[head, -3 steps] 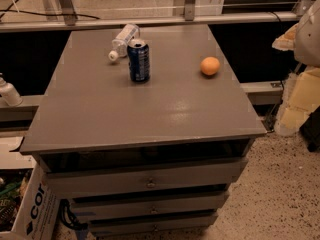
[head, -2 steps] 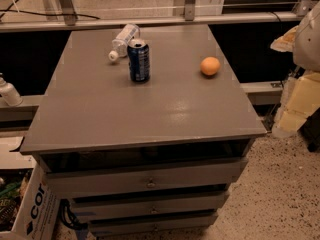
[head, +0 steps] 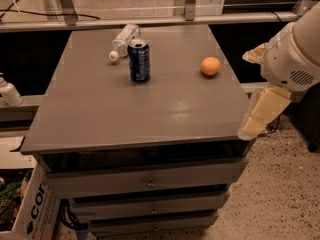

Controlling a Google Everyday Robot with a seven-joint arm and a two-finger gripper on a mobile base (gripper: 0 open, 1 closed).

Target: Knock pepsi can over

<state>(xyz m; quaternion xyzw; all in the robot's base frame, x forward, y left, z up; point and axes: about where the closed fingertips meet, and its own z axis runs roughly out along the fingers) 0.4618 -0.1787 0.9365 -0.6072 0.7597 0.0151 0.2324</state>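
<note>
The pepsi can (head: 139, 60) is dark blue with a silver top rim. It stands upright on the grey table top (head: 135, 109), towards the back and left of the middle. My gripper (head: 254, 124) hangs off the white arm (head: 292, 54) at the table's right front corner, cream-coloured and pointing down. It is far to the right of the can and nearer the front, apart from it.
A clear plastic bottle with a white cap (head: 121, 41) lies just behind the can. An orange fruit (head: 210, 66) sits at the right of the table. Drawers (head: 150, 181) are below the top. A cardboard box (head: 25, 209) stands at the lower left.
The arm and gripper have moved left, up to the table's right front corner. The can, bottle and fruit have not moved.
</note>
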